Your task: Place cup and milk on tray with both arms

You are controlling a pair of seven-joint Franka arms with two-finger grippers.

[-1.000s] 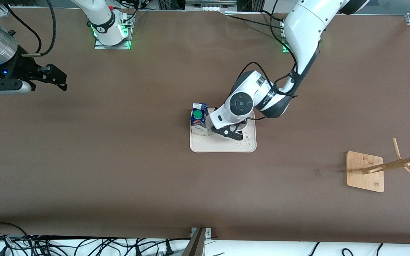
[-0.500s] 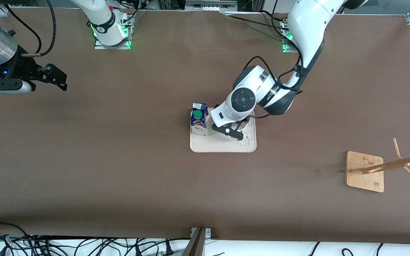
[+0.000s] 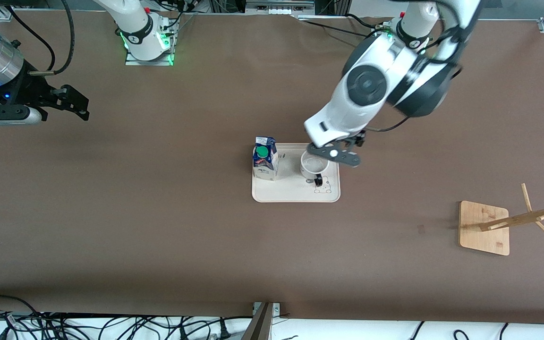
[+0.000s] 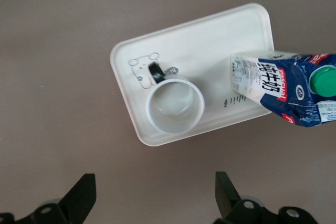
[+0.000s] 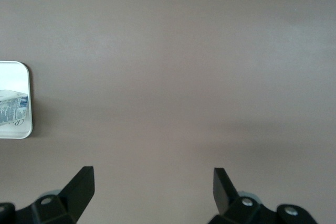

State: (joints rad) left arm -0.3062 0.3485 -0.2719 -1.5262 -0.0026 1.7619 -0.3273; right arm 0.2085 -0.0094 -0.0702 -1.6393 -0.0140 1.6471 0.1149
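Bench, near edge: the brown bench is bare along its whole near edge, a wide open strip from corner to corner.
Rack: a wooden rack with slanting pegs stands on a square base near the corner at the left arm's end, well apart from the tray.
Tray: the cream tray lies flat about mid-bench, rounded corners, bare bench open on all four of its sides; a small bunny drawing sits at its near corner toward the left arm's end.
Milk: the milk stands upright in the tray's corner toward the right arm's end, dark blue with white printed sides and a green cap on top.
Cup: the cup stands upright on the tray toward the left arm's end, white, empty, its black handle pointing at the bunny drawing; it stands apart from the milk.
Left hand: the left hand hangs over the tray's farther edge beside the cup, fingers spread wide, holding nothing.
Change: one second ago this hand was low around the cup; it has since let go and risen, and the cup is now fully in sight.
Right hand: the right hand waits over the bench's edge at the right arm's end, fingers spread wide, empty, unmoved.
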